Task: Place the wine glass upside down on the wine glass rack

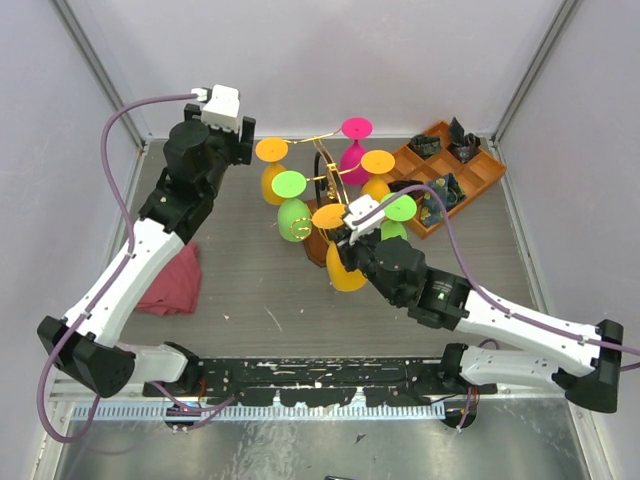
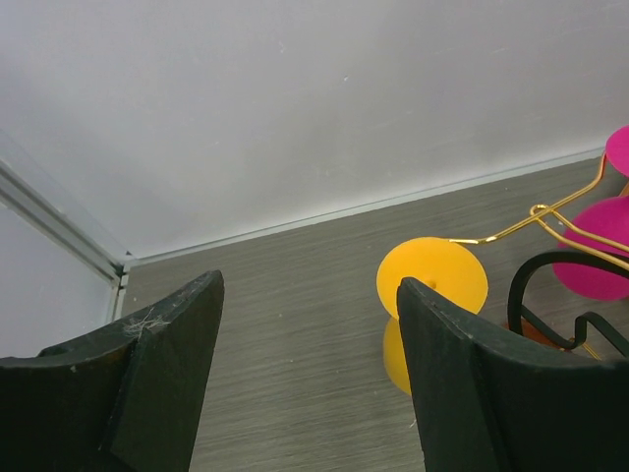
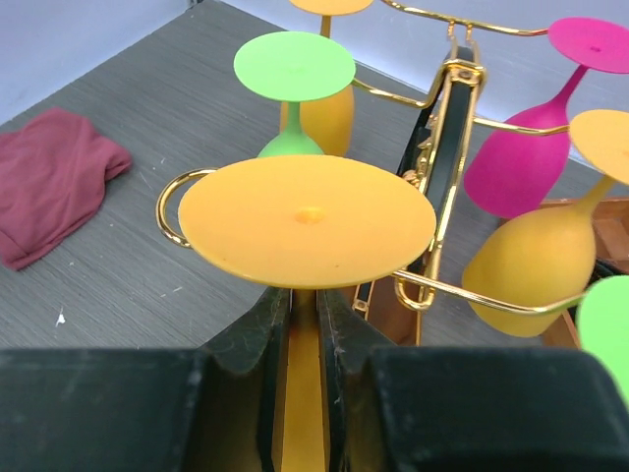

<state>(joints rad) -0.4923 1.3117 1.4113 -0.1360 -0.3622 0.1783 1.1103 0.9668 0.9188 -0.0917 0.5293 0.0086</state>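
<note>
Right jaws clamp the orange wine glass [image 3: 307, 221] by its stem, foot up, seemingly so the foot hooks over the rack's [image 3: 444, 138] wire arm; left jaws gape near the surface's [image 1: 240, 280] far-left corner.

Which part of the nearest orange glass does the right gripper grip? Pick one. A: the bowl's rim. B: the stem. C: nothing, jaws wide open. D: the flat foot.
B: the right gripper is shut on the stem just under the upturned foot of the orange glass.
</note>
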